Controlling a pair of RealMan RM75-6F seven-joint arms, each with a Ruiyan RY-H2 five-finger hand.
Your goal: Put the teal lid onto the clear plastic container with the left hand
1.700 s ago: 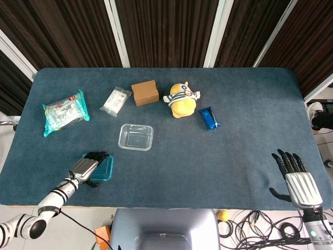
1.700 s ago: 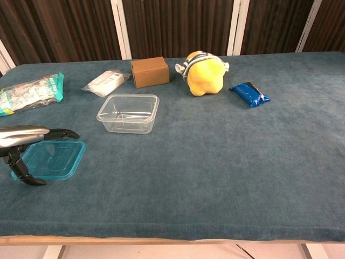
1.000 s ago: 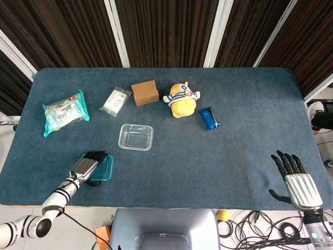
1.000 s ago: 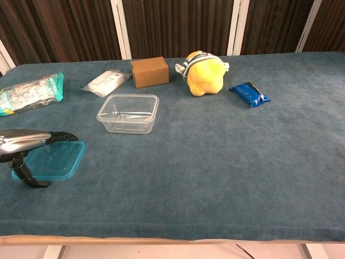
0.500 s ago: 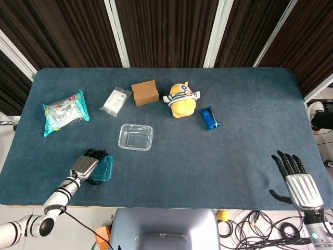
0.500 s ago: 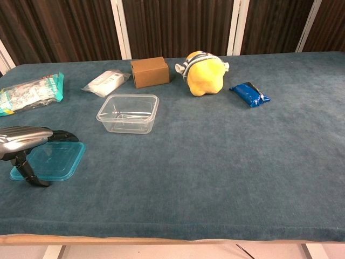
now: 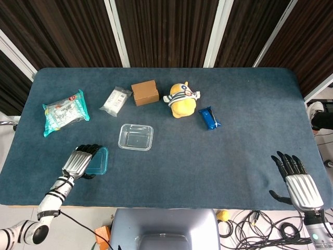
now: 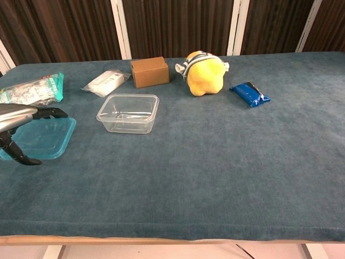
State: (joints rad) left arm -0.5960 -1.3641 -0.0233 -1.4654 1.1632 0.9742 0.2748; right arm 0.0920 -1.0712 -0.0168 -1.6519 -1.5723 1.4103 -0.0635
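Note:
The teal lid (image 7: 99, 160) (image 8: 44, 138) is near the table's front left, lifted a little off the cloth. My left hand (image 7: 78, 162) (image 8: 21, 116) grips it across its width, fingers at the far edge and thumb at the near edge. The clear plastic container (image 7: 136, 136) (image 8: 128, 113) stands open and empty on the cloth, to the right of the lid and further back. My right hand (image 7: 299, 183) hovers by the table's front right corner, fingers spread and holding nothing; the chest view does not show it.
Behind the container lie a white packet (image 7: 115, 100), a brown box (image 7: 144, 92), a yellow plush toy (image 7: 182, 101) and a blue snack bar (image 7: 209, 117). A teal-and-white bag (image 7: 64, 111) lies at the far left. The table's front edge (image 8: 161, 237) is close.
My left hand has closed on the lid, raised it off the cloth and carried it left and slightly back. The right hand has stayed still.

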